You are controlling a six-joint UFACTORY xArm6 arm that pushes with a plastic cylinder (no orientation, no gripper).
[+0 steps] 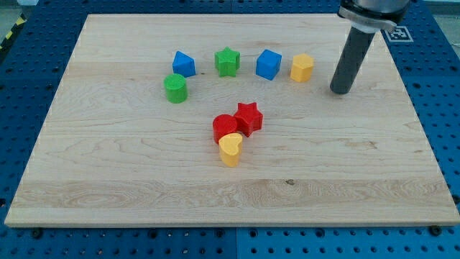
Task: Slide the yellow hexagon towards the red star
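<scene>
My tip [342,91] is a bare rod, no jaws to open or close, down on the board just to the view's right of the yellow hexagon [302,67], not touching. Wrong side for shoving it toward the red star [249,117], which sits well apart, lower left, against a red cylinder [225,128].

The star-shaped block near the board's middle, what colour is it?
Red star, seen in the camera view.

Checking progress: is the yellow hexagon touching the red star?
No. The yellow hexagon sits apart from the red star; my tip is right of it.
</scene>
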